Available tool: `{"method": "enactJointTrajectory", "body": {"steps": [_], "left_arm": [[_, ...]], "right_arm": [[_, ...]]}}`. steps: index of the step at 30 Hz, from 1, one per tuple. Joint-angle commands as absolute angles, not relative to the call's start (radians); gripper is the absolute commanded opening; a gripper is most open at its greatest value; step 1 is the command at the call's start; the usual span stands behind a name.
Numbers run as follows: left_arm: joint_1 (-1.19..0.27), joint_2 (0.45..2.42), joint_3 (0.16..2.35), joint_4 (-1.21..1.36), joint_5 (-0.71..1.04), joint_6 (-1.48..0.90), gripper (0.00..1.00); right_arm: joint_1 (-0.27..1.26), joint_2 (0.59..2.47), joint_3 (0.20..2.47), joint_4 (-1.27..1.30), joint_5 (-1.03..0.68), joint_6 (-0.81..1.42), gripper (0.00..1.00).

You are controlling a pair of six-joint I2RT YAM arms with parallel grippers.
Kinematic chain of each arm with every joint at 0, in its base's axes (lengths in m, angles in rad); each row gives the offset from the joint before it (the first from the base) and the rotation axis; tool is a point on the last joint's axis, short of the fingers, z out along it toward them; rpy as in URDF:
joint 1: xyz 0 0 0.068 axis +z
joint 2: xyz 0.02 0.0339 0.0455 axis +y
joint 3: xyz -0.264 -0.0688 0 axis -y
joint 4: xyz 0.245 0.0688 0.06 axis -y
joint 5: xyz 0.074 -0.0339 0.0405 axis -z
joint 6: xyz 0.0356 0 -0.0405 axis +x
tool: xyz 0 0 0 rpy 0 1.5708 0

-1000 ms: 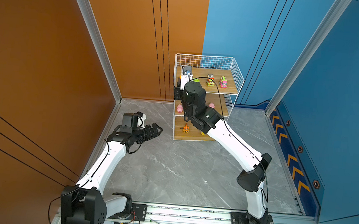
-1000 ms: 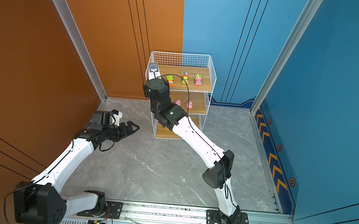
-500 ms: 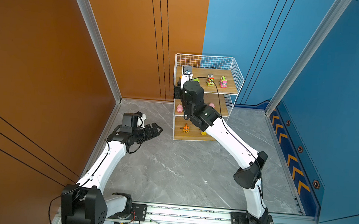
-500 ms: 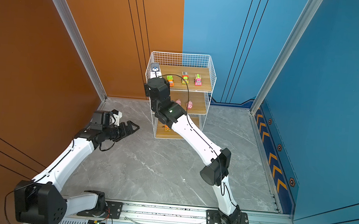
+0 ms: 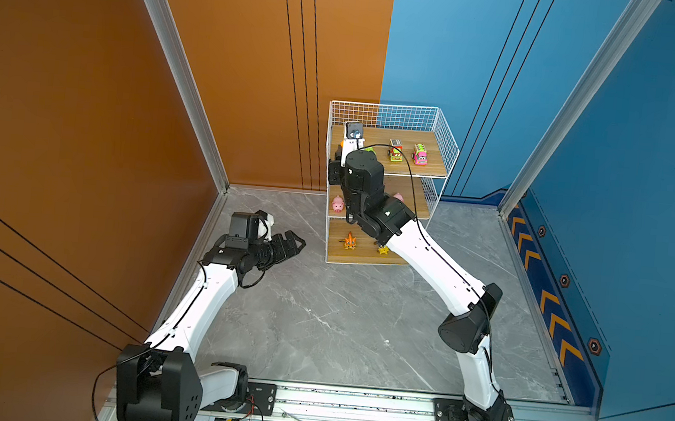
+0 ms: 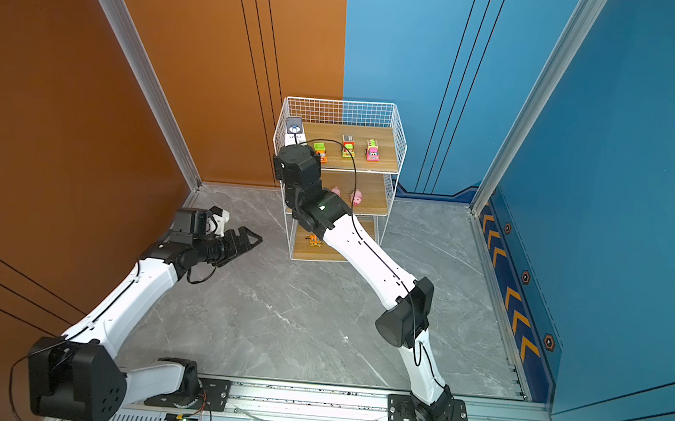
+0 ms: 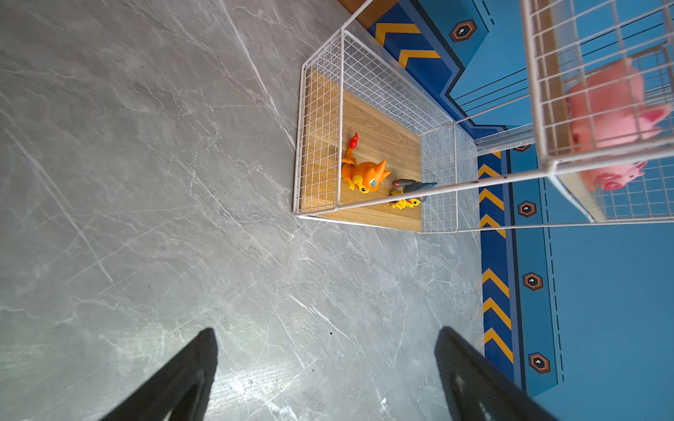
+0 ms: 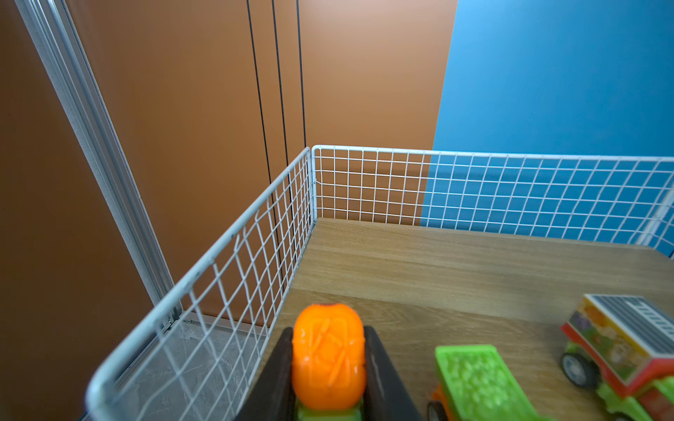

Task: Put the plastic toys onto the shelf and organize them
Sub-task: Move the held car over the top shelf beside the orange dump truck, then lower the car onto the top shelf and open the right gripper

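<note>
The jaws of the right arm are closed narrowly on the car with the orange top, gripping its two sides over the top board of the shelf, near the corner by the side wire wall. Whether its wheels touch the board cannot be told. The jaws of the left arm stand wide and empty above the grey surface, well apart from the shelf. The main risk, as I judge it, comes at the release. The green-roofed car sits just beside one jaw, so spreading could knock it, and on its wheels it may roll toward the front of the board; in both top views no wire rail shows there. The held car could likewise roll if let go tilted or too high. On the other side the wire wall leaves only modest room, and a jaw could catch in the grid. The black cable arcs over the striped-roof car, so pulling back low might drag it. Room lies free upward and out over the open front. The pigs on the middle board lie below, clear of this move.
</note>
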State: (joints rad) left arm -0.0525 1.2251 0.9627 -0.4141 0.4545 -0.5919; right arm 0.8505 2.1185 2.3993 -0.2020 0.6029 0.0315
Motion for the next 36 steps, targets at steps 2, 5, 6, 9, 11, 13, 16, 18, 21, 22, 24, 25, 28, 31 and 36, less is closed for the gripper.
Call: {"method": "enactJointTrajectory", "body": {"steps": [2,5,6,9,11,13,16,18,21,22,24,25,28,31,36], "left_arm": [[-0.044,1.232,0.947,-0.402,0.481,-0.592,0.94],[-0.043,1.232,0.947,-0.402,0.482,-0.594,0.94],[-0.043,1.230,0.945,-0.401,0.482,-0.594,0.95],[-0.043,1.230,0.945,-0.400,0.482,-0.594,0.95],[-0.043,1.231,0.945,-0.400,0.480,-0.593,0.95],[-0.043,1.230,0.945,-0.400,0.480,-0.592,0.95],[-0.043,1.230,0.945,-0.400,0.480,-0.595,0.95],[-0.044,1.230,0.945,-0.399,0.480,-0.593,0.95],[-0.043,1.232,0.944,-0.399,0.481,-0.594,0.95],[-0.042,1.231,0.945,-0.399,0.481,-0.594,0.95],[-0.041,1.232,0.945,-0.398,0.480,-0.594,0.95],[-0.041,1.232,0.944,-0.398,0.481,-0.594,0.95],[-0.041,1.232,0.944,-0.397,0.480,-0.595,0.95],[-0.041,1.232,0.944,-0.397,0.481,-0.594,0.95],[-0.041,1.233,0.945,-0.397,0.483,-0.594,0.95]], "right_arm": [[0.845,2.123,2.432,-0.236,0.589,0.044,0.34],[0.848,2.116,2.434,-0.232,0.585,0.038,0.38],[0.848,2.113,2.434,-0.230,0.584,0.034,0.39],[0.852,2.103,2.435,-0.224,0.586,0.025,0.43],[0.854,2.099,2.435,-0.217,0.585,0.020,0.43],[0.856,2.093,2.435,-0.210,0.584,0.010,0.45],[0.857,2.087,2.437,-0.202,0.588,-0.001,0.47],[0.857,2.082,2.437,-0.198,0.586,-0.006,0.48],[0.859,2.081,2.437,-0.191,0.584,-0.015,0.49],[0.859,2.081,2.437,-0.189,0.585,-0.019,0.50],[0.860,2.082,2.437,-0.187,0.588,-0.025,0.51],[0.862,2.081,2.437,-0.184,0.589,-0.028,0.52],[0.862,2.048,2.437,-0.181,0.585,-0.034,0.55],[0.869,2.044,2.437,-0.171,0.587,-0.050,0.57],[0.876,2.026,2.437,-0.156,0.590,-0.070,0.58]]}}
